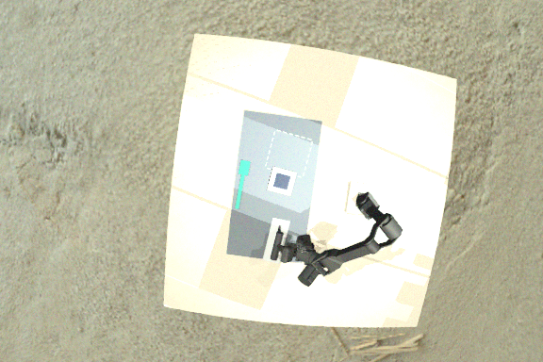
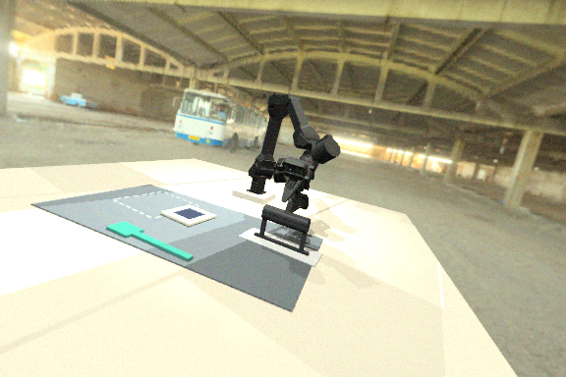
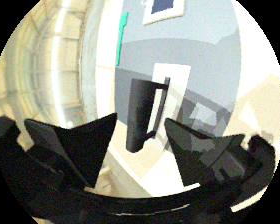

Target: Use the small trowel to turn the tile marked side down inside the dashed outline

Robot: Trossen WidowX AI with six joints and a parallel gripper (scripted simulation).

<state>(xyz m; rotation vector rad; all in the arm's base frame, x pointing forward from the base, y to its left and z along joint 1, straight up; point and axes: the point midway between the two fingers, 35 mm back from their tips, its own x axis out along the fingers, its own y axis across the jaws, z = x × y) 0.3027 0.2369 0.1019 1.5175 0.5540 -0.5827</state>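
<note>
The trowel (image 1: 277,246) (image 2: 286,218) (image 3: 140,102), a pale flat plate with a raised black handle, lies on the grey mat (image 1: 255,143) (image 2: 241,279) near its end by the arm. The pale tile (image 1: 282,181) (image 2: 189,214) (image 3: 163,7) lies flat with its dark blue marked side up, mostly outside the dashed outline (image 1: 311,139), against its near edge. My gripper (image 1: 288,246) (image 2: 289,197) (image 3: 141,118) is open and empty, beside and above the handle. The wrist view shows the handle tilted and ahead of the fingertips, not between them. The exact gap is unclear.
A flat teal paddle-shaped tool (image 1: 244,168) (image 2: 164,245) (image 3: 122,37) lies along the mat's far long edge from the arm. The arm's pale base plate (image 1: 349,197) (image 2: 242,194) stands on the table beside the mat. Shadows cross the mat around the trowel.
</note>
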